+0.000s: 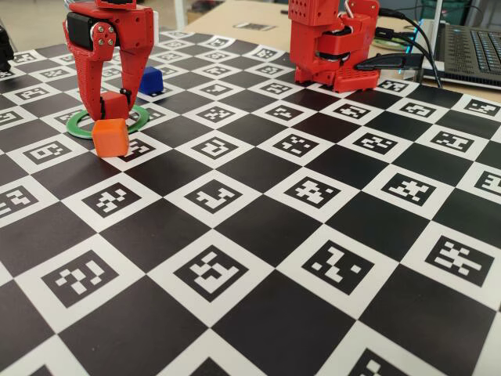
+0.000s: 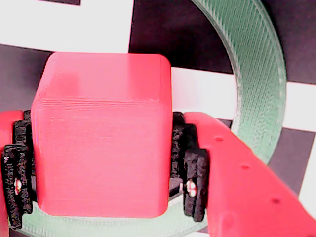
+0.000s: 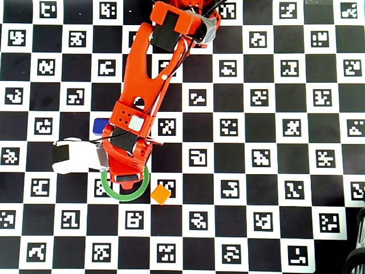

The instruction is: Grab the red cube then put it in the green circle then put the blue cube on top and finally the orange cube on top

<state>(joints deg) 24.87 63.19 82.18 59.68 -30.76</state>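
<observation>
My gripper point(image 1: 115, 110) is shut on the red cube point(image 1: 114, 103), holding it low over the green circle point(image 1: 81, 128) at the far left of the board. In the wrist view the red cube point(image 2: 101, 138) sits squeezed between the black pads point(image 2: 193, 173), and the green circle point(image 2: 261, 84) curves around behind and under it. Just off the ring's near edge is the orange cube point(image 1: 110, 137). Just behind the ring rests the blue cube point(image 1: 151, 80). From overhead, the gripper point(image 3: 126, 178) covers the red cube above the green circle point(image 3: 109, 192); the orange cube point(image 3: 161, 194) lies to its right and the blue cube point(image 3: 100, 124) above it.
A black-and-white checkered mat point(image 1: 258, 235) with printed markers covers the table. The arm's red base point(image 1: 333, 47) stands at the back, with cables and a laptop point(image 1: 470, 47) to its right. A white part point(image 3: 77, 157) sticks out left of the gripper.
</observation>
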